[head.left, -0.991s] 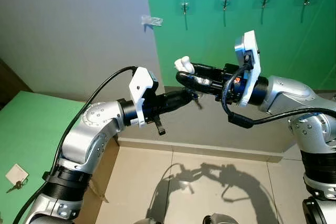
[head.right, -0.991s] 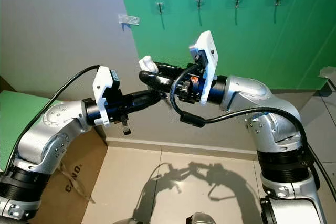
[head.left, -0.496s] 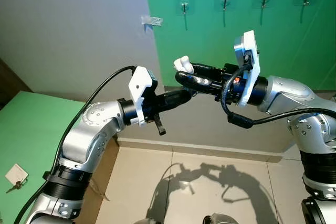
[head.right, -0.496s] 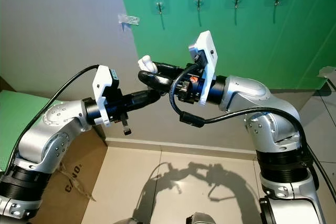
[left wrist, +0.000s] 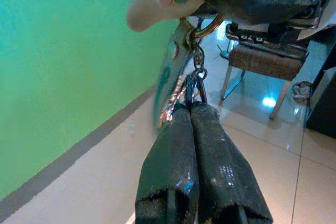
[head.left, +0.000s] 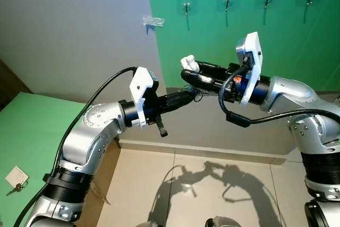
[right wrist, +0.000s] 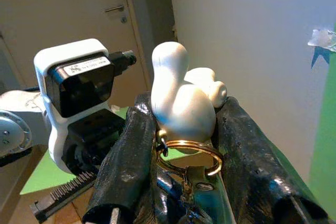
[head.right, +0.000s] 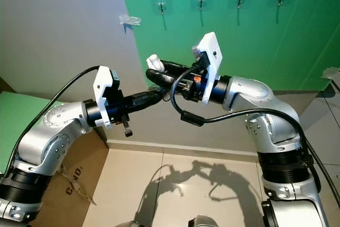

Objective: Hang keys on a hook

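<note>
Since a second ago your right arm has moved its load only a little to its own right, while the left arm has barely shifted. The green wall carries the row of four hooks (head.left: 227,1), high above and beyond both grippers, with nothing between them and the load; a strip of clear tape (head.left: 153,21) sits on the grey wall well to the left. Your right gripper (head.left: 194,73) is the nearer arm to the hooks and clasps the white figure keyring (right wrist: 181,100) between its two fingers, so the figure's long axis runs across the gripper and points up. From it the brass ring (right wrist: 185,156) hangs, and the chain and keys (left wrist: 185,80) trail down and toward your left gripper (head.left: 192,95), whose fingers are pressed together on the lower end of the bunch. So the keys are strung taut between the two grippers in mid-air, running steeply down to the left one, well below the hooks. In my judgement the ring must be carried up and forward to the nearest hook, and the left grip will have to let go or follow. A second key with a white tag (head.left: 16,176) lies on the green surface (head.left: 32,131) far to your left, out of the way.
</note>
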`<state>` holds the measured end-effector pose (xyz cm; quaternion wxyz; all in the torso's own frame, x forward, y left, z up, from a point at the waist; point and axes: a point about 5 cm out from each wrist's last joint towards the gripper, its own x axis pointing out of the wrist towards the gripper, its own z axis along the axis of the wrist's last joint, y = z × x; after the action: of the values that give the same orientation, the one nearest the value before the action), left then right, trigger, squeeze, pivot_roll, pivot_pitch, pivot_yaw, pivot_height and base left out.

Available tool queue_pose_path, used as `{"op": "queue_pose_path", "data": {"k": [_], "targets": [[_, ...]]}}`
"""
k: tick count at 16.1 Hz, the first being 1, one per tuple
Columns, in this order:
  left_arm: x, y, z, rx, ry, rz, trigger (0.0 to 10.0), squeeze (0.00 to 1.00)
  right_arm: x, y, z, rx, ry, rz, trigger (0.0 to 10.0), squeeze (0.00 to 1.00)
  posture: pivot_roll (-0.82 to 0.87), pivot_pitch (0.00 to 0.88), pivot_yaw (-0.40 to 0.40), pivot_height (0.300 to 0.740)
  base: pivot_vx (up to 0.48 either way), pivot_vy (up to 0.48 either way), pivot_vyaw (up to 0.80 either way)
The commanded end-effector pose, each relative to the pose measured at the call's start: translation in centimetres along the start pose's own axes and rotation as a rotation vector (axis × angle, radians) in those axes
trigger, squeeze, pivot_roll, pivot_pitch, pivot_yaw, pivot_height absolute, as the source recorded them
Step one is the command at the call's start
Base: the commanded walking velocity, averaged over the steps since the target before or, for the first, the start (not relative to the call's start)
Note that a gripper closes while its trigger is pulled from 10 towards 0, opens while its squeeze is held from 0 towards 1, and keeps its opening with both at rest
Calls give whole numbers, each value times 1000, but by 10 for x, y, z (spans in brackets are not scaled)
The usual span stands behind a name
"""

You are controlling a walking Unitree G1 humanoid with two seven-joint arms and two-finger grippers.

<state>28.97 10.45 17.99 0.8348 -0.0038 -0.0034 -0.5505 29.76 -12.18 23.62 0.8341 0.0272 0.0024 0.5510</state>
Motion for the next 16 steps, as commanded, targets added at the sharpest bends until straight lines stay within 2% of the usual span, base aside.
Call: {"op": "queue_pose_path", "data": {"k": [1,7,8,9,10,11,14,15,16], "targets": [[-4,6,2,53,29,47,10000,0,2,2,8,-30,-33,17,0,1000,-239,54,106,740,0,0,0],[-5,4,3,89,44,46,10000,0,2,0,8,-43,-26,5,0,1000,-240,57,104,740,0,0,0],[-5,1,6,91,38,25,10000,0,2,0,7,-45,-19,1,0,875,-240,57,104,740,0,0,0],[-6,-4,10,91,22,-6,10000,0,2,-1,6,-45,-13,-4,0,43,-239,58,103,740,0,0,0],[-6,-9,17,102,7,-42,10000,0,1,-4,4,-53,-2,-17,0,0,-239,58,103,740,0,0,0],[-7,-9,19,116,11,-42,10000,0,1,-5,4,-56,4,-22,0,0,-239,60,104,740,0,0,0],[-10,1,17,129,42,24,10000,0,1,-6,2,-61,15,-36,0,0,-238,61,103,740,0,0,0],[-11,3,14,118,56,38,10000,1000,1,-6,2,-60,17,-35,0,0,-237,61,103,740,0,0,0],[-11,3,13,113,61,37,10000,1000,1,-6,1,-59,18,-35,0,0,-237,61,103,740,0,0,0]]}}
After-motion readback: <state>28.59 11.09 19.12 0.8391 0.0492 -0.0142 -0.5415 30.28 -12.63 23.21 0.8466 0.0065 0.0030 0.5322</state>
